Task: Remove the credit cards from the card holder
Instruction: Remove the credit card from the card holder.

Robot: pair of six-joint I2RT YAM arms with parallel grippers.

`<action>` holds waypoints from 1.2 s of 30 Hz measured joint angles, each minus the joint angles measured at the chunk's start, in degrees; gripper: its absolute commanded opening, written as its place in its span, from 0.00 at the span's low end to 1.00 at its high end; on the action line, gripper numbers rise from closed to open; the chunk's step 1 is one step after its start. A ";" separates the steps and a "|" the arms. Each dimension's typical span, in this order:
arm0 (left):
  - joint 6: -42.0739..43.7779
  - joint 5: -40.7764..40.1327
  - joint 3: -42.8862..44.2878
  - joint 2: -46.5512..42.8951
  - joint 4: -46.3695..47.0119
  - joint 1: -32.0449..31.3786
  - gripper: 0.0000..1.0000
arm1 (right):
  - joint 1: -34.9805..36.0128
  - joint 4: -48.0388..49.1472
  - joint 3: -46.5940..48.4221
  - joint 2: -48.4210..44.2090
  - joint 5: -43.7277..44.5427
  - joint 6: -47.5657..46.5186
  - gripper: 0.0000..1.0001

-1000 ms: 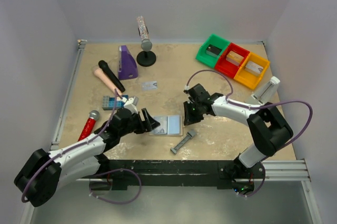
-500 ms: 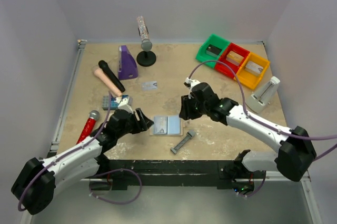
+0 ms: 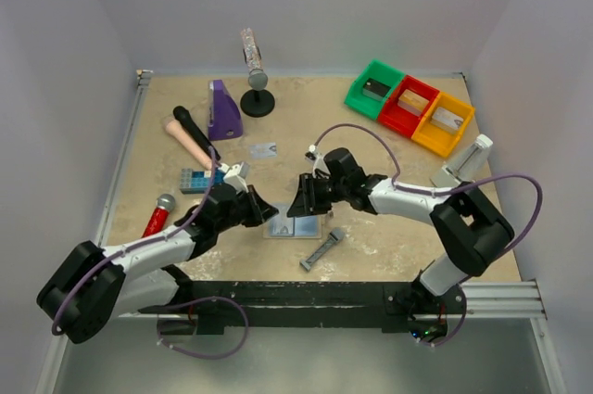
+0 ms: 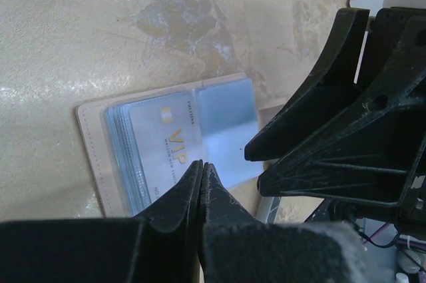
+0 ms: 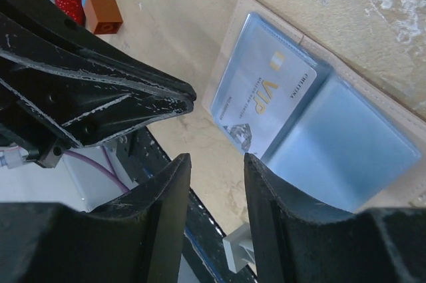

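Note:
The card holder (image 3: 298,225) lies open on the table near its front edge, between my two grippers. In the left wrist view its left panel (image 4: 133,163) holds a pale credit card marked VIP (image 4: 166,140), and the right panel (image 4: 225,116) shows plain blue. My left gripper (image 4: 202,164) is shut, its tips just over that VIP card with nothing seen between them. My right gripper (image 5: 216,160) stands open just off the holder's near edge, nothing between its fingers. Another pale grey credit card (image 3: 265,149) lies loose further back on the table.
A narrow grey bar tool (image 3: 322,248) lies right in front of the holder. A blue studded block (image 3: 199,179), a red microphone (image 3: 156,218) and a black microphone (image 3: 195,132) sit to the left. Green, red and yellow bins (image 3: 410,107) stand at the back right.
My left gripper has closed and edged onto the holder's left side. My right gripper has swung left and up over the holder's upper edge, facing the left one.

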 measured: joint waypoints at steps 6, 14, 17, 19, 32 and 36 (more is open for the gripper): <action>-0.39 -0.85 0.42 5.16 1.75 0.02 0.00 | 0.00 5.14 -1.44 3.69 -1.60 2.89 0.41; -1.57 -2.10 0.42 8.17 2.43 0.02 0.00 | 0.00 6.34 -1.55 6.43 -1.73 3.52 0.41; -1.97 -2.29 0.31 8.98 3.13 0.02 0.00 | 0.00 6.60 -1.55 7.87 -1.77 3.72 0.40; -1.97 -2.38 0.17 9.31 3.30 0.02 0.00 | 0.00 6.62 -1.55 8.74 -1.75 3.80 0.40; -2.62 -2.49 -1.18 10.40 4.55 0.02 0.00 | 0.00 6.99 -1.57 9.64 -1.79 4.11 0.34; -3.04 -2.56 -1.55 10.82 5.84 0.02 0.00 | -0.28 9.14 -1.95 9.86 -2.73 5.40 0.34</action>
